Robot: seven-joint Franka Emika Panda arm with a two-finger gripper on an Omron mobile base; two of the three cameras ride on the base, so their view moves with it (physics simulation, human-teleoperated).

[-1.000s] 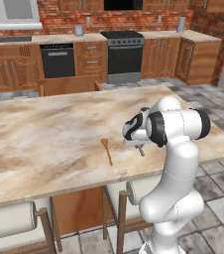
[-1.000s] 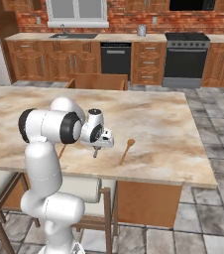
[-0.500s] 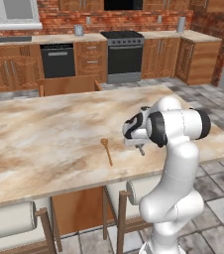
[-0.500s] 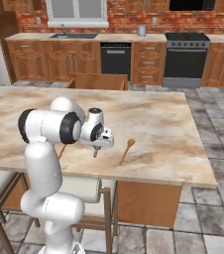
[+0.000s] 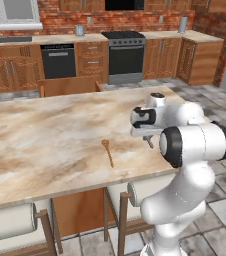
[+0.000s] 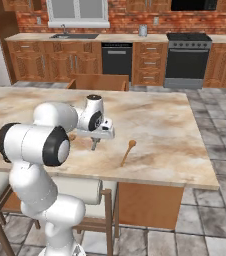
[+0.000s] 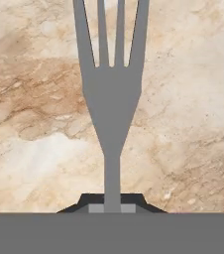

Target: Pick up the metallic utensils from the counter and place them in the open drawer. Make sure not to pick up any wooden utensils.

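Hand view: looking along a grey metal fork (image 7: 111, 94), tines far, slim handle running back into the gripper (image 7: 112, 202), jaws pressed together on that handle and pinching it. Marbled counter (image 7: 183, 114) beneath, fork apparently lifted clear rather than lying flat.

Largest first. Island counter (image 5: 45, 135) wide and mostly bare; carrying the fork low across it risks dragging the tines on the stone and twisting the piece out of the pinch. Open drawer (image 6: 97, 81) probably the plain orange-brown box at the far edge of the island, well apart from the gripper (image 6: 94, 145); long reach across the top, so a thin handle held at its very end could swing or slip on the way. Two wooden spoons lying one on each side of the gripper (image 5: 149, 141); not to be touched, yet near enough for a sideways sweep to knock them.

Hard to make out: drawer interior hidden behind its front wall, so depth and contents unknown. Knife not made out on the counter. Fork itself too small to resolve in either base view. Brown sliver at the hand view's left edge cut off, perhaps a spoon.
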